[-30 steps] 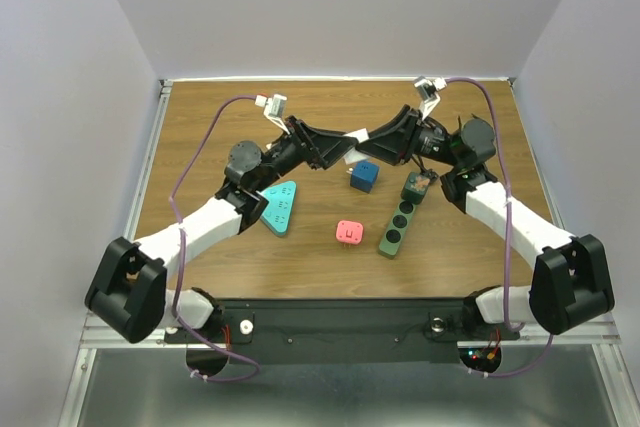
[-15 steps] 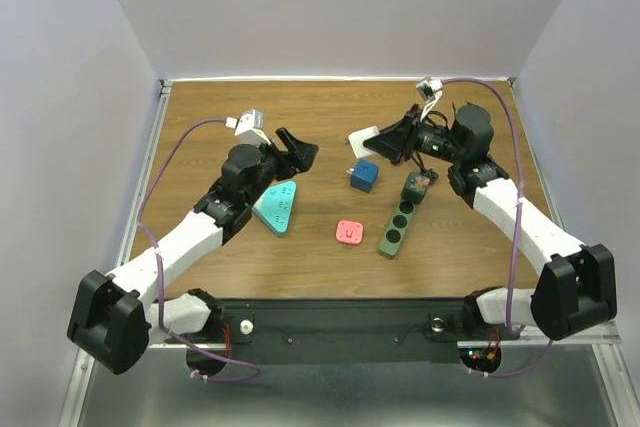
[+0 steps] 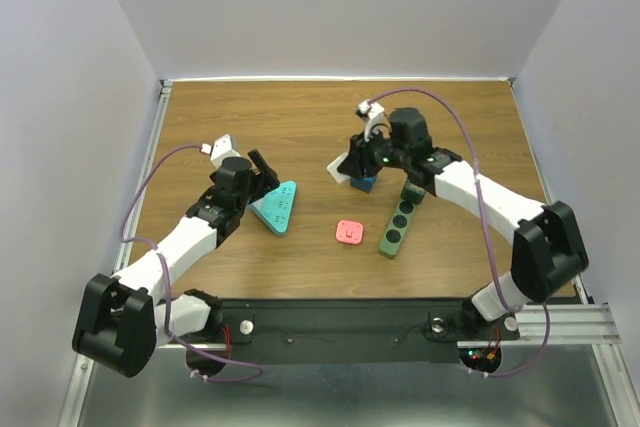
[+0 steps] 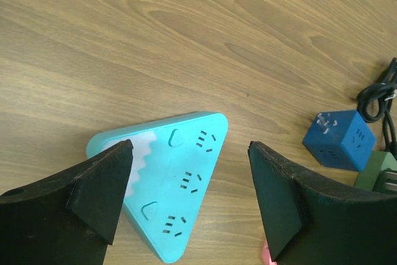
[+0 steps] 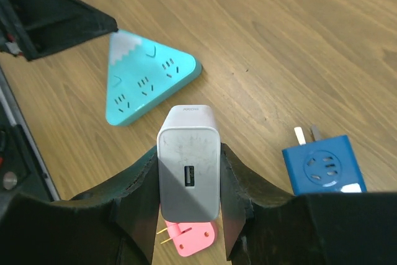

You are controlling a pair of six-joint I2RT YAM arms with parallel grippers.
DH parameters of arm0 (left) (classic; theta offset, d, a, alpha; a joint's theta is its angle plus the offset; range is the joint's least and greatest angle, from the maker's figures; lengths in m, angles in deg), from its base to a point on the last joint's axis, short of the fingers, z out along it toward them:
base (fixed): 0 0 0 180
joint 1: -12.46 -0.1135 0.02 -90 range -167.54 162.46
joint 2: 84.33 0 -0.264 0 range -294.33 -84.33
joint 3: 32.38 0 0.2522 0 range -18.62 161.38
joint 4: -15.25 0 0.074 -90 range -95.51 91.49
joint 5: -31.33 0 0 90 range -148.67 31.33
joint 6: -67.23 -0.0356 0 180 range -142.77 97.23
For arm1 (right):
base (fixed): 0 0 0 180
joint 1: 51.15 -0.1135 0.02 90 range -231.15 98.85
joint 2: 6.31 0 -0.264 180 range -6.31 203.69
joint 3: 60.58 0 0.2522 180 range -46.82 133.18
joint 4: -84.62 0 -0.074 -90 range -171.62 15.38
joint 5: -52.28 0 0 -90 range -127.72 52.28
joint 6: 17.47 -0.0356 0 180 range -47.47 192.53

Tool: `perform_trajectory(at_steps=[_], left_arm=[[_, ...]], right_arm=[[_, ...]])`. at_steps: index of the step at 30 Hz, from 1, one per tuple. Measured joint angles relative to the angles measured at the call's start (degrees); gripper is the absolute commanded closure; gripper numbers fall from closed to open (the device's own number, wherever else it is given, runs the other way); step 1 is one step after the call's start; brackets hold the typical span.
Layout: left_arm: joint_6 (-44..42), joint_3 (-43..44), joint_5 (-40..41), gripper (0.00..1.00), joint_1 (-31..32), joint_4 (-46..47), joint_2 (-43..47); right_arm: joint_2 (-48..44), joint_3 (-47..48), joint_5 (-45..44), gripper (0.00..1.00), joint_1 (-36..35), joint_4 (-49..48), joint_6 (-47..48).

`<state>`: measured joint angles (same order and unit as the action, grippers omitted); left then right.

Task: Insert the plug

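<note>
My right gripper (image 3: 347,166) is shut on a white USB charger plug (image 3: 338,169), held above the table between the blue cube and the teal strip. In the right wrist view the plug (image 5: 189,162) sits between my fingers (image 5: 133,197), USB port facing the camera, prongs hidden. A teal triangular power strip (image 3: 279,206) lies flat, sockets up, and also shows in the right wrist view (image 5: 146,85). My left gripper (image 3: 262,170) is open and empty, hovering over the strip's left corner (image 4: 167,184).
A blue cube adapter (image 3: 364,183) lies just behind the right gripper. A pink plug (image 3: 348,232) lies mid-table. A dark green power strip (image 3: 398,220) lies to its right. The wooden table has raised edges and white walls around it.
The two grippers were together at the white plug. The left one let go and drew back left over the teal strip. The right arm swung left and nearer with the plug.
</note>
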<state>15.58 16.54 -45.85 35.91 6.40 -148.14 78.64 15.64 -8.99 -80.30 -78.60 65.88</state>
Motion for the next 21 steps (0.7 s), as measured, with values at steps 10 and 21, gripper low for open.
perform_trajectory(at_steps=[10, 21], left_arm=[[1.0, -3.3, 3.7, 0.13, -0.4, -3.1, 3.3], [1.3, -3.8, 3.6, 0.25, -0.7, -3.4, -0.5]], right_arm=[[10.1, 5.9, -6.6, 0.99, -8.2, 4.3, 7.7], [19.2, 13.9, -10.1, 1.0, -13.2, 4.6, 15.0]])
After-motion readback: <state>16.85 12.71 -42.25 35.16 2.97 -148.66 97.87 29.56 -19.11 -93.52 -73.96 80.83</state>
